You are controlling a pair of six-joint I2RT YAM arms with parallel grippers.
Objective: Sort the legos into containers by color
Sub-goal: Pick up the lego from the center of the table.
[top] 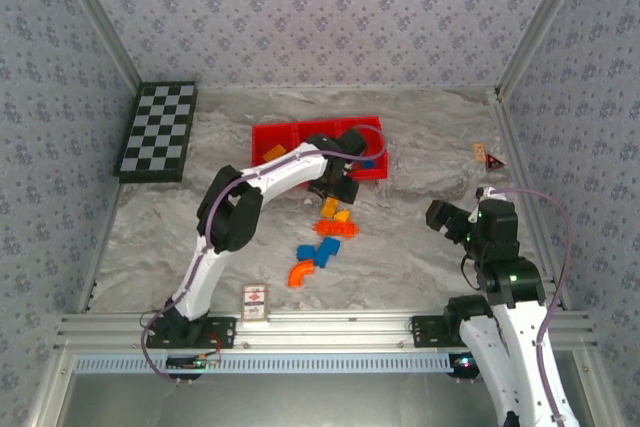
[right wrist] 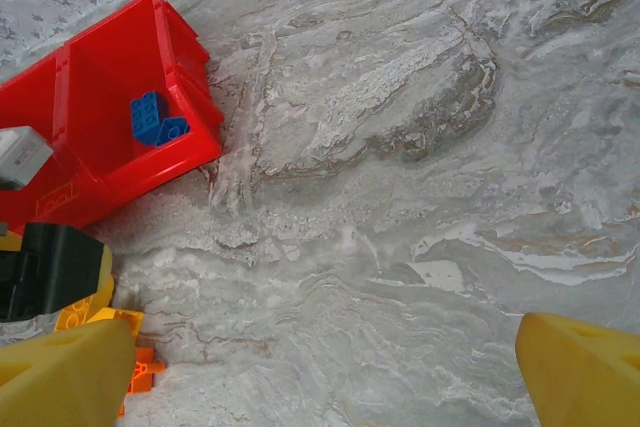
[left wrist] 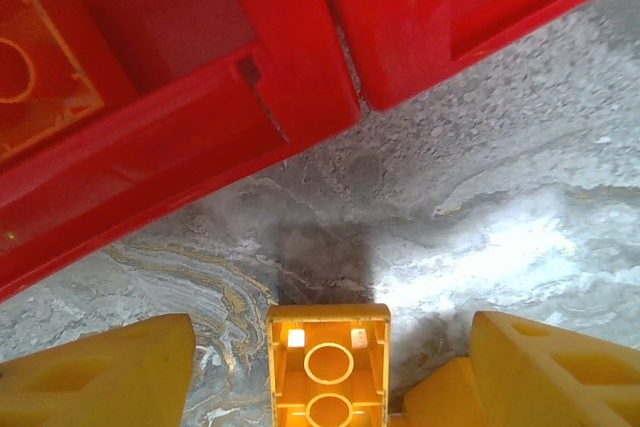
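The left jaws stand on either side of a yellow brick [left wrist: 328, 367], its hollow underside turned to the wrist camera. Neither finger [left wrist: 540, 367] meets the brick yet. A strip of counter [left wrist: 450, 207] shows between the brick and one finger [left wrist: 100, 377], so they are not clenched on it but only bracketing it. They hang just in front of the tray [left wrist: 200, 137], at its near wall where two compartments meet. That fits a brick still on the counter, about to be gripped.

The tray's left compartment holds a yellow piece [top: 275, 153] and its right one holds blue bricks [right wrist: 155, 119]. Going by that, the yellow brick probably belongs at the left end. The left arm [top: 270, 175] crosses over the middle compartment and hides what lies there.

The unsorted legos lie on the near side of the tray. Orange and yellow ones [top: 337, 219] are nearest it, then blue ones [top: 320, 250], then a curved orange piece [top: 300, 272]. A card [top: 255, 302] lies farther out again, and a checkerboard [top: 158, 130] sits to the tray's left.

The right jaws are released, with fingers [right wrist: 70, 367] spread wide over bare counter well to the right of the tray. They are probably kept out of the working arm's way.
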